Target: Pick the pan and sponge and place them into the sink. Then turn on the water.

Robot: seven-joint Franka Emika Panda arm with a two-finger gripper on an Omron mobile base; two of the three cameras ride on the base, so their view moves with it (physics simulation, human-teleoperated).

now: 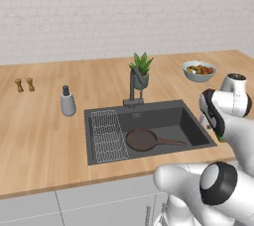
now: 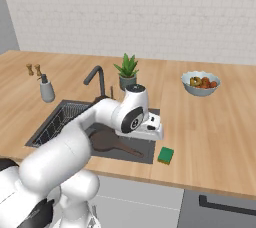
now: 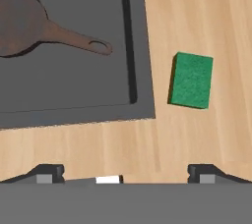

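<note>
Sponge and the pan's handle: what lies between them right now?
In the hand view, the sink's right wall and rim, then bare wooden counter, separate the sponge from the pan.

The scene is viewed from three positions. From behind the arm on its left, the sink is looked down on squarely, with the faucet and the brick wall beyond. From behind on the right, the same counter is seen more obliquely — the sink lies lower left, partly hidden by the arm. Both views share the pan, plant and fruit bowl. The hand view is taken close, apparently straight down — over the sink's corner, the pan's handle and the sponge.
</note>
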